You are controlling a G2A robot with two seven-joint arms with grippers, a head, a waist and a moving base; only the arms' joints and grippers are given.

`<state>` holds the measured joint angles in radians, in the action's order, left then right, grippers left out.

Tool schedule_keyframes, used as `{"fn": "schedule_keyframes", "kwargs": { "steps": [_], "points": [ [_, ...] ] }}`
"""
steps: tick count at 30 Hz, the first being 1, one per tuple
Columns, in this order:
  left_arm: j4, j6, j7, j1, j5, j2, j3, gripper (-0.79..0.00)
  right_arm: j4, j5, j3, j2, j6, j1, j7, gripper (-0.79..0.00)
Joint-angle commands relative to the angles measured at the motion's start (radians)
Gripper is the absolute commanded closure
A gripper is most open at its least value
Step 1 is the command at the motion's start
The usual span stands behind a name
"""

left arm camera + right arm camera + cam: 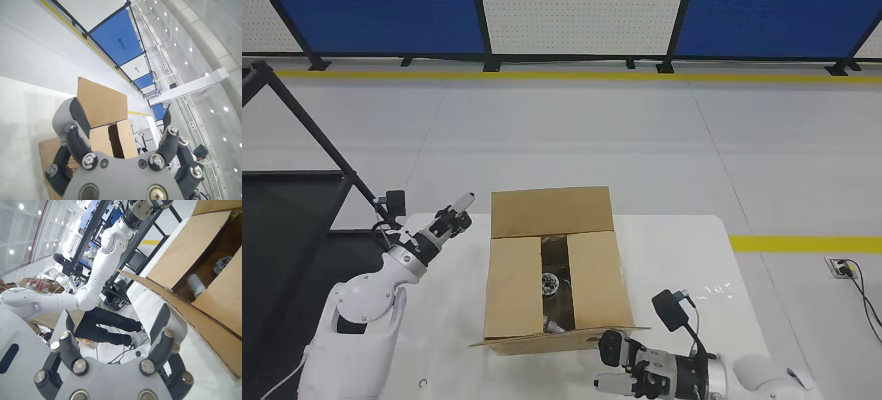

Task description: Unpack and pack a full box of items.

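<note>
Left gripper [121,108]: you find its two fingers [79,113] spread wide apart, with nothing between them. From above it hangs over the white table [682,250], off the left side of the cardboard box [552,260], near the far left corner and apart from it.

Right gripper [116,313]: its fingers are also parted and it carries nothing. In the top view it sits at the table's near edge, just beside the box's near right corner. In the right wrist view one finger lies close under the edge of the near flap [189,313]. You cannot tell whether it touches the flap.

The box stands upright in the middle of the table.
- The far flap [552,212] is folded back.
- The near flap is turned outward toward the robot.
- The two side flaps [514,285] lie partly over the opening and leave a gap down the centre.

Contents seen through the gap:
- A round metal part [222,263] sits about midway along the opening.
- A white can [195,286] lies on its side at the near end, against the near wall.
- Anything else inside is hidden under the side flaps.
</note>
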<state>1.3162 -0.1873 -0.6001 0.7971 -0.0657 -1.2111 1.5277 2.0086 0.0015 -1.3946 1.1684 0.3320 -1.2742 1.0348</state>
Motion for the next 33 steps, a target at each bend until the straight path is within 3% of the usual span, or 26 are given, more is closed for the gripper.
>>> {"fn": "schedule_keyframes", "kwargs": {
  "steps": [1,8,13,18,26,33],
  "points": [
    [-0.044,0.035,-0.005,-0.028,0.021,-0.002,-0.014,-0.785,0.0,0.0,0.0,0.0,0.0,0.0,0.0,-0.785],
    [-0.348,0.047,-0.093,-0.23,0.026,-0.012,-0.095,-0.785,0.025,-0.019,0.002,-0.004,-0.009,-0.029,-0.045,-0.785],
    [-0.569,-0.029,-0.145,-0.363,0.043,-0.031,-0.162,-0.785,0.05,-0.035,0.0,-0.009,-0.021,-0.054,-0.081,-0.785],
    [-0.724,-0.107,-0.179,-0.457,0.072,-0.056,-0.221,-0.785,0.064,-0.04,0.002,-0.013,-0.026,-0.066,-0.097,-0.785],
    [-0.854,-0.216,-0.205,-0.531,0.127,-0.09,-0.269,-0.785,0.06,-0.039,0.019,-0.016,-0.049,-0.059,-0.14,-0.785],
    [-0.873,-0.331,-0.256,-0.537,0.17,-0.08,-0.249,-0.785,0.055,-0.055,0.051,-0.013,-0.117,-0.016,-0.226,-0.785]
  ]
}}
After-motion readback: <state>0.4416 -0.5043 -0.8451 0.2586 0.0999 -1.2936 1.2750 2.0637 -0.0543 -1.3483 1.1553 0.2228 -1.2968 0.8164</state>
